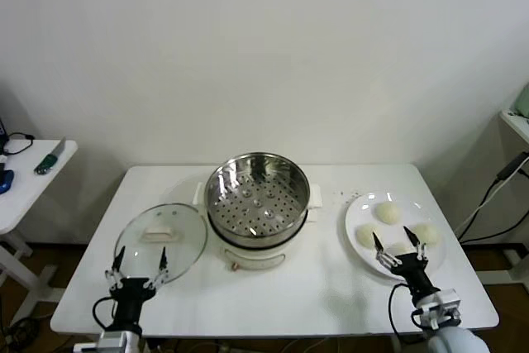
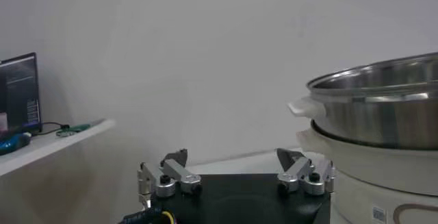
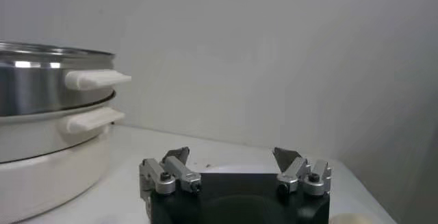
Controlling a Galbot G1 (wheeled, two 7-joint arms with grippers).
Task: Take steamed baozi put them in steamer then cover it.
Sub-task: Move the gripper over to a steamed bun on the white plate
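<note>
The steamer (image 1: 258,196), a shiny perforated steel basket on a white cooker base, stands mid-table with nothing in it. Its glass cover (image 1: 161,237) with a white bar handle lies flat to the left of it. Several cream-white baozi (image 1: 387,212) rest on a white plate (image 1: 352,219) at the right. My left gripper (image 1: 140,255) stands open, high above the cover's near edge. My right gripper (image 1: 399,245) is open over the plate's near side, partly hiding one bun. The left wrist view shows open fingers (image 2: 233,155) and the steamer (image 2: 383,109). In the right wrist view the open gripper (image 3: 230,153) faces the wall, with the steamer (image 3: 48,75) at the left.
The white table (image 1: 314,295) carries only these things. A small white side table (image 1: 33,175) with a green tool stands at the far left. A shelf (image 1: 517,121) with cables stands at the far right. A white wall rises behind.
</note>
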